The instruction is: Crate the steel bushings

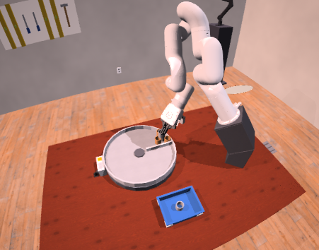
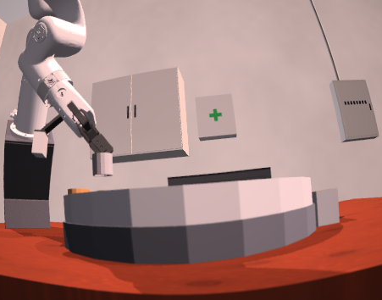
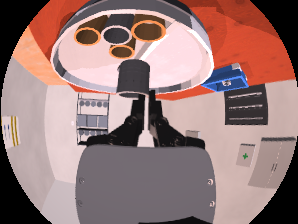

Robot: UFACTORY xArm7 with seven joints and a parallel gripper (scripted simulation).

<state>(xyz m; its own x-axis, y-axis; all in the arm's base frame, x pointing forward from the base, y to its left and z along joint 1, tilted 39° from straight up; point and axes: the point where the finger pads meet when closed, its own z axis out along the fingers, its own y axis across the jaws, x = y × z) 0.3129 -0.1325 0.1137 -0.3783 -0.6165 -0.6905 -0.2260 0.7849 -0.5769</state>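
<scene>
My gripper (image 1: 163,133) (image 2: 106,150) (image 3: 146,98) is shut on the wall of a grey steel bushing (image 2: 102,164) (image 3: 133,77), which hangs above the rim height of the grey turning table (image 1: 124,167) (image 2: 157,208) (image 3: 185,65). Below it in the wrist view, another steel bushing (image 3: 121,21) stands on the turning table among three orange-brown bushings (image 3: 87,37) (image 3: 148,32) (image 3: 121,52). In the top view the fingers partly hide this group. The blue crate (image 1: 199,201) (image 3: 212,85) stands apart from the turning table and holds one steel bushing (image 1: 177,207).
A low straight bar (image 1: 156,146) lies across the turning table beside the bushings, and a dark round hub (image 1: 139,152) is at its centre. A small white box (image 1: 100,167) adjoins its left side. The arm's dark pedestal (image 1: 236,135) stands at the right.
</scene>
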